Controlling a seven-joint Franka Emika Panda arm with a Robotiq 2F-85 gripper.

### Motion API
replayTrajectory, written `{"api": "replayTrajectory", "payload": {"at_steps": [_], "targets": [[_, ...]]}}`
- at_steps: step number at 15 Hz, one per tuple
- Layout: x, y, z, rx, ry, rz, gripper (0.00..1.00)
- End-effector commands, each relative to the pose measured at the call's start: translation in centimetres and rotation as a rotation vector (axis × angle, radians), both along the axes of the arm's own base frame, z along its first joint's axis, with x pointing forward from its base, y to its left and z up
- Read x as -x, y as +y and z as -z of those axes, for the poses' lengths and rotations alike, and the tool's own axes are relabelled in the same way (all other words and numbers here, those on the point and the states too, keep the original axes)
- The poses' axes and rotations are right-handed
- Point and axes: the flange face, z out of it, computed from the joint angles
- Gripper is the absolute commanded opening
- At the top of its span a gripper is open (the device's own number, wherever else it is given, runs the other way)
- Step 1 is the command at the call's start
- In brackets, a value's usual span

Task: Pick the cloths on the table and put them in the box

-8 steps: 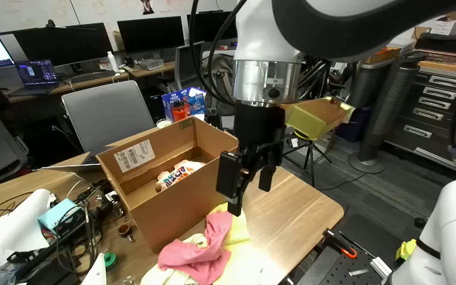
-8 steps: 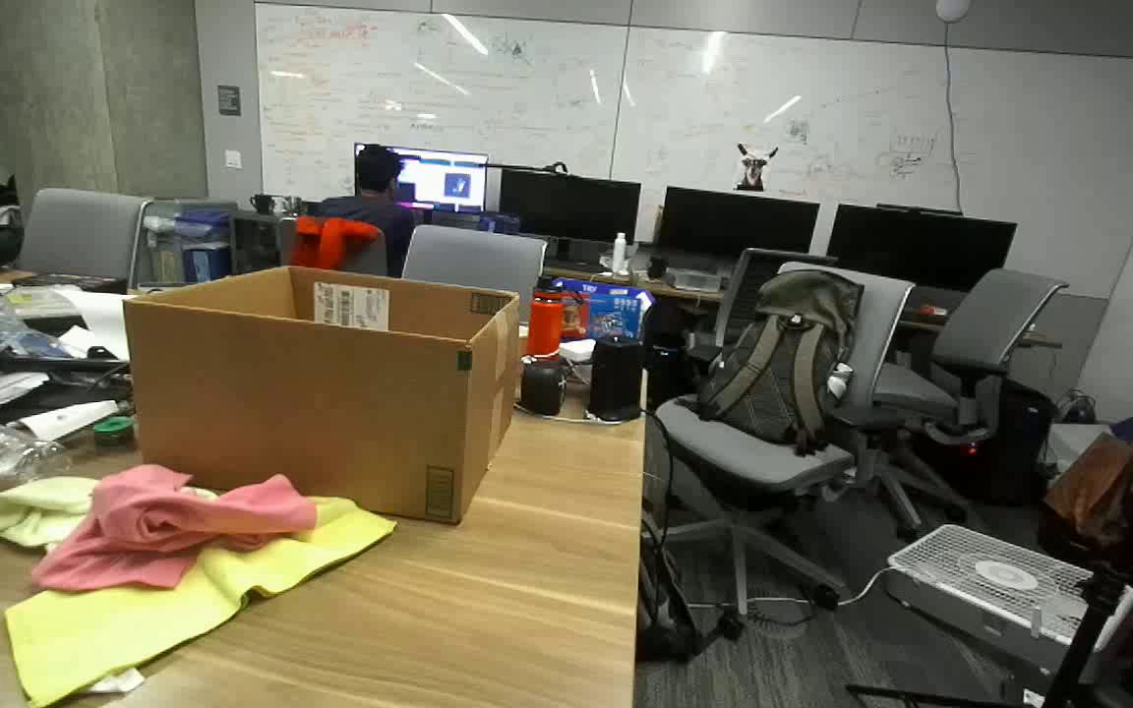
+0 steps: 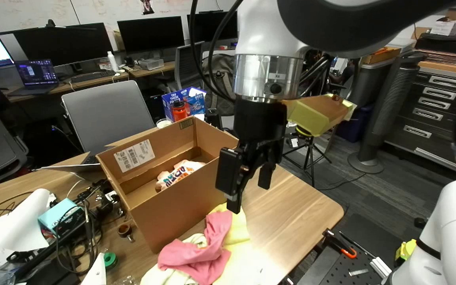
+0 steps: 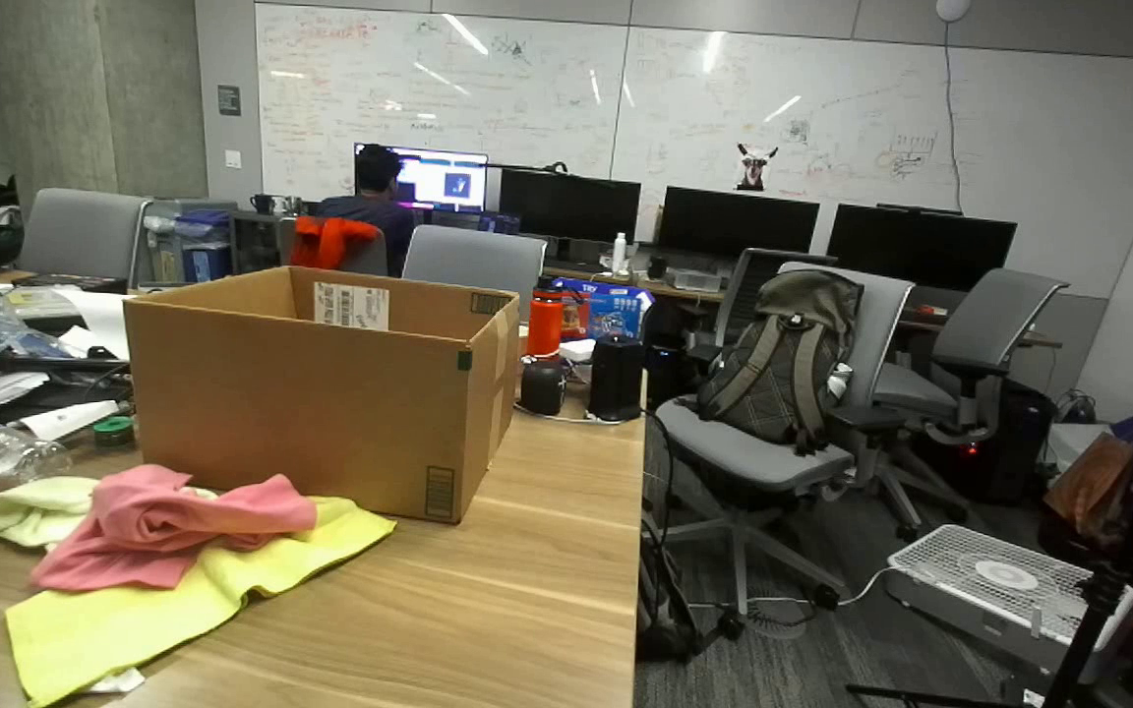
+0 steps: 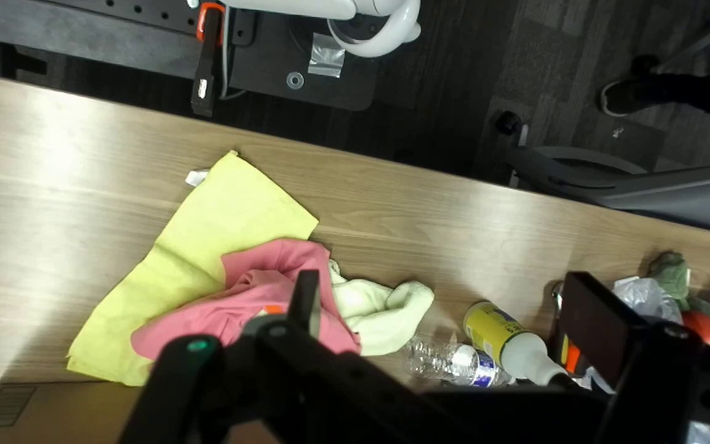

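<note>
The 2 black fingers (image 3: pixel 234 204) stand wide apart, holding nothing. A crumpled pink fabric cloth (image 4: pixel 173 531) lies over a yellow cloth (image 4: pixel 153 619) and a cream cloth (image 4: pixel 30 506) on the brown wooden counter (image 4: pixel 527 570), beside the brown cardboard box (image 4: pixel 301 393). This pink cloth should be soft and light: better to pinch its raised fold.

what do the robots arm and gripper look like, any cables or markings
The arm is white with a broad dark curved section, a shiny silvery band bearing a small label, and black cables beside it. The gripper is black, with blocky jaws.
</note>
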Motion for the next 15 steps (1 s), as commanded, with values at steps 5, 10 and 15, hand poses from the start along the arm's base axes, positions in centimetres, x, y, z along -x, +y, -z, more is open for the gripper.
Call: {"api": "replayTrajectory", "payload": {"at_steps": [5,10,15], "targets": [[0.0,0.0,-0.1,0.0,0.001,0.0,1.0],[0.0,0.4,0.4,0.012,-0.001,-0.001,1.0],[0.0,1.9,2.3,0.053,0.011,-0.019,1.0]]}}
